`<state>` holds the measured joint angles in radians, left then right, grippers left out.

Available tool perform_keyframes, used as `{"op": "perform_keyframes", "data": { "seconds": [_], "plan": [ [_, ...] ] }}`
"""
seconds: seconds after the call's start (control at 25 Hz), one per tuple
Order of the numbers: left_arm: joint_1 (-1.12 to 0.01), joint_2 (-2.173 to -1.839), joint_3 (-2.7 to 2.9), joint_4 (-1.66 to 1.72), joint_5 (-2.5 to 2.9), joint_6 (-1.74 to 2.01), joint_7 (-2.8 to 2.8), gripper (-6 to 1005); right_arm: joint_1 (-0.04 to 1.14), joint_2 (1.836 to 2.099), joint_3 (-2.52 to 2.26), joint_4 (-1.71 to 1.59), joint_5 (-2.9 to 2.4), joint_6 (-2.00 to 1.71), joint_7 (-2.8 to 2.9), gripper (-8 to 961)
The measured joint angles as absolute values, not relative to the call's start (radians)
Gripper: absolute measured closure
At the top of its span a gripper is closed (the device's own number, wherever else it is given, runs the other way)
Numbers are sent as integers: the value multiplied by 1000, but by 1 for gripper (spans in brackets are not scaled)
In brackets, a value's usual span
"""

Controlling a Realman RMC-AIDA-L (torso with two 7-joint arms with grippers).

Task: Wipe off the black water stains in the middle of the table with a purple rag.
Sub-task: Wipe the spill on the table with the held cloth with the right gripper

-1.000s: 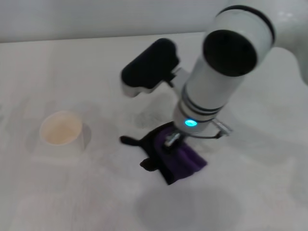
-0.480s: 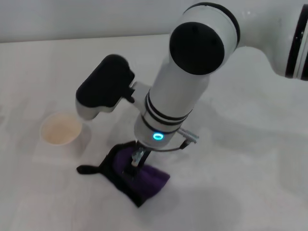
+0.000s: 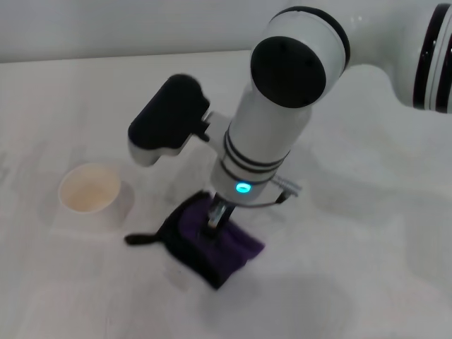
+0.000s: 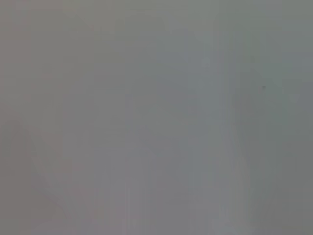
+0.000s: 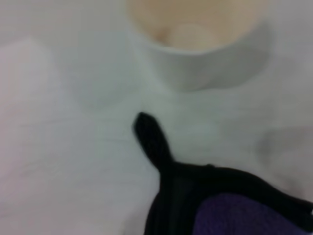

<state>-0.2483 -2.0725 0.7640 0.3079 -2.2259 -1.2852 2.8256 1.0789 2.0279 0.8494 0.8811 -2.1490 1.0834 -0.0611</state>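
Observation:
My right gripper [image 3: 215, 220] points down from the big white arm and is shut on the purple rag [image 3: 212, 244], pressing it onto the white table [image 3: 367, 233] in the middle front. The rag is bunched, with black edging and its black loop tab [image 3: 139, 240] pointing left. The right wrist view shows the rag [image 5: 234, 213] and its tab [image 5: 149, 137] lying flat on the table. The black water stain does not show in any view; it may lie under the rag or the arm. My left gripper is out of view, and its wrist view shows only flat grey.
A small white cup [image 3: 90, 191] with a beige inside stands on the table left of the rag, a short gap from the loop tab; it also shows in the right wrist view [image 5: 195, 44]. Faint grey smudges mark the table.
My right gripper dragged the rag left and toward the front edge, closer to the cup, then came back slightly to the right. The cup has not moved.

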Motion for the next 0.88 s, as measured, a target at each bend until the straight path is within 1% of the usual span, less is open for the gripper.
{"op": "perform_keyframes", "data": {
  "seconds": [0.44, 0.88],
  "plan": [
    [-251, -2071, 764, 316, -2226, -1263, 2826, 153, 1087, 2028, 877, 871, -2307, 1095, 26, 891],
    [-263, -2071, 764, 316, -2227, -1252, 2826, 152, 1085, 2028, 837, 927, -2127, 1091, -72, 891]
  ]
}}
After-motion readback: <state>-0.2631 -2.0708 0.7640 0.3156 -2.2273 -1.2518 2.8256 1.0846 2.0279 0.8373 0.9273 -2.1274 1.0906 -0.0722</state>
